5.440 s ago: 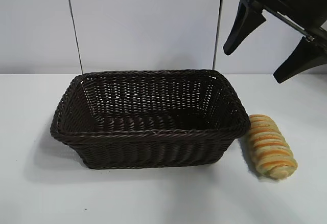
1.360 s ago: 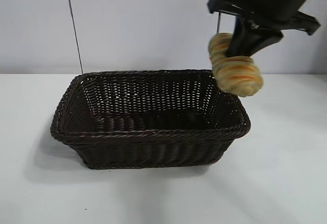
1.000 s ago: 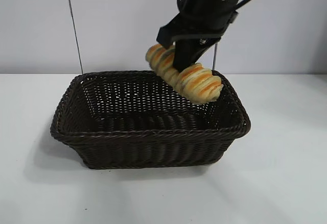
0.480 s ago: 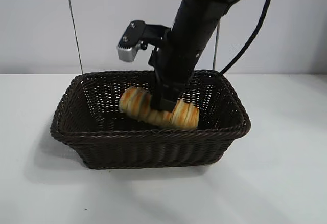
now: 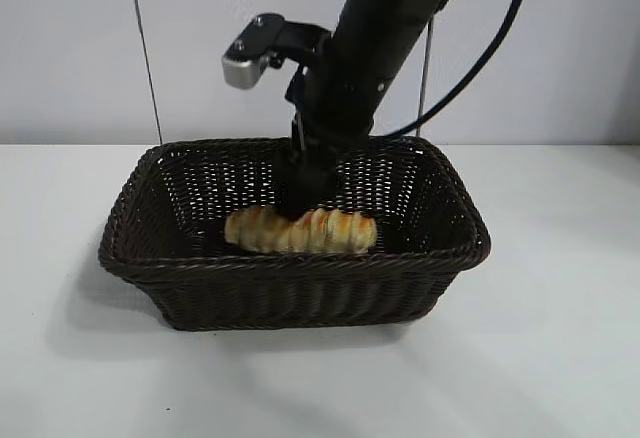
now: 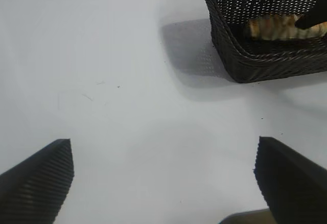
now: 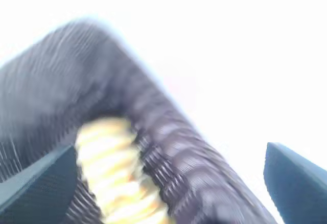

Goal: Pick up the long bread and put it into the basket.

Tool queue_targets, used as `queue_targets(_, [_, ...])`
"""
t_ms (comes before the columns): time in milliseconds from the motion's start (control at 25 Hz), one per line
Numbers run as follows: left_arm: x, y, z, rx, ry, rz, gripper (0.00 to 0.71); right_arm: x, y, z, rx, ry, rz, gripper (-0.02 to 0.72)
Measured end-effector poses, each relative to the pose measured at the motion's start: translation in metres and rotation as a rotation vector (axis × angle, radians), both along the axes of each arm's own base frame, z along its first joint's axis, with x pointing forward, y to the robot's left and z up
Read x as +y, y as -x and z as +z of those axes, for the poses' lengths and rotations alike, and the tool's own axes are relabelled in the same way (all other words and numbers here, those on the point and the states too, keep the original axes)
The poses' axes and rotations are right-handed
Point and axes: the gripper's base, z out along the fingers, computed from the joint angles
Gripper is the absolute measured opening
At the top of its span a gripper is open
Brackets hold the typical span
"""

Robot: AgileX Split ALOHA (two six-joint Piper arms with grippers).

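Note:
The long bread lies lengthwise on the floor of the dark brown wicker basket, near its front wall. My right gripper reaches down into the basket just above the loaf. In the right wrist view its fingers stand wide apart, with the bread beside one finger and the basket's wall between them, so it is open. My left gripper is open and empty over bare table, away from the basket; the bread shows inside it.
The basket stands on a white table in front of a pale wall. A thin dark cable runs down the wall behind the basket's left end. The right arm's cable hangs above the basket's right end.
My right gripper carried the bread from beside the basket's right end up and over the rim, lowered it inside, and opened. The loaf now lies flat on the basket floor.

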Motion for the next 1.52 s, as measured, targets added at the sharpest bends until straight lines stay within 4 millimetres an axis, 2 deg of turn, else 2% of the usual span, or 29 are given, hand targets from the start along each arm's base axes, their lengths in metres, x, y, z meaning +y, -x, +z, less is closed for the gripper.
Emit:
queue_targets(160, [0.0,0.0,0.0,0.0,0.0,0.0,0.694,-0.018,-0.005,0.03,0.049,-0.023,-0.221,0.694])
queue_targets(320, [0.0,0.0,0.0,0.0,0.0,0.0,0.694,-0.056,-0.017,0.056,0.067,-0.058,-0.401,0.694])
queue_targets(480, [0.0,0.0,0.0,0.0,0.0,0.0,0.694,-0.117,-0.032,0.071,0.084,-0.072,-0.579,0.694])
queue_targets(680, [0.0,0.0,0.0,0.0,0.0,0.0,0.694,-0.213,-0.043,0.075,0.099,-0.072,-0.813,0.694])
queue_targets(840, [0.0,0.0,0.0,0.0,0.0,0.0,0.694,-0.286,-0.038,0.074,0.113,-0.069,-0.986,0.694])
queue_targets(1000, [0.0,0.0,0.0,0.0,0.0,0.0,0.694,-0.332,-0.027,0.078,0.107,-0.085,-1.094,0.694])
queue_targets(1120, [0.0,0.0,0.0,0.0,0.0,0.0,0.694,-0.342,-0.013,0.094,0.081,-0.124,-1.119,0.694])
queue_targets(1240, [0.0,0.0,0.0,0.0,0.0,0.0,0.694,-0.336,0.012,0.128,0.006,-0.162,-1.114,0.694])
queue_targets(1360, [0.0,0.0,0.0,0.0,0.0,0.0,0.694,-0.323,0.05,0.173,-0.109,-0.224,-1.088,0.694])
queue_targets(1520, [0.0,0.0,0.0,0.0,0.0,0.0,0.694,-0.298,0.119,0.232,-0.268,-0.334,-1.028,0.694])
